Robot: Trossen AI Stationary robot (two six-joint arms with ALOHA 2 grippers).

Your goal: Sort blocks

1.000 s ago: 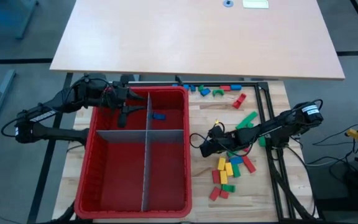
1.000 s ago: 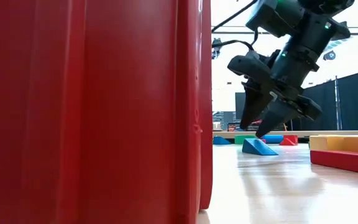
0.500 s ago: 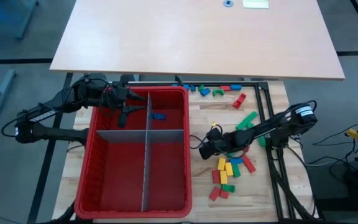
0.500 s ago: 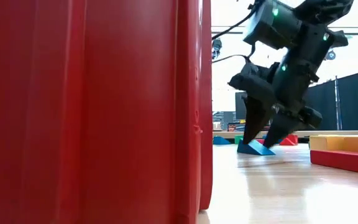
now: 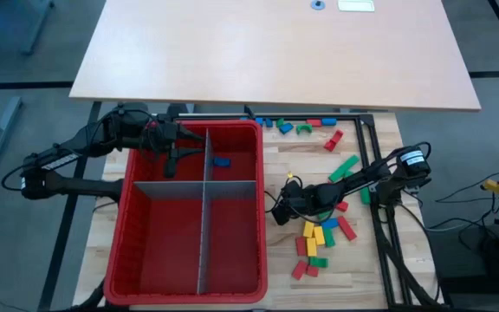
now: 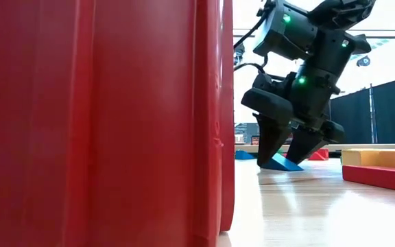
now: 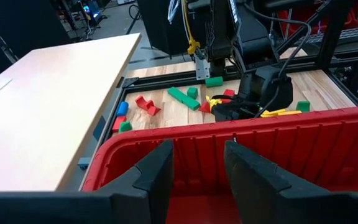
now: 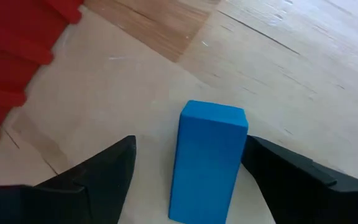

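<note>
Right gripper [image 8: 188, 171] astride blue block [image 8: 208, 155] — wooden table [image 8: 303, 68]

Bare wood rings the blue block [image 8: 208, 158]; the red bin [image 8: 11, 65] stands near.

The red bin [image 5: 232, 286] sits on a wooden worktop [image 5: 353, 269], its grey dividers [image 5: 203, 225] splitting it into four compartments. In the low view the bin's ribbed wall [image 6: 101, 123] fills the near side. Beyond the bin's far rim lies a pale tabletop [image 5: 267, 52]. A black frame rail [image 5: 378, 234] runs along the worktop, well apart from the bin.
</note>
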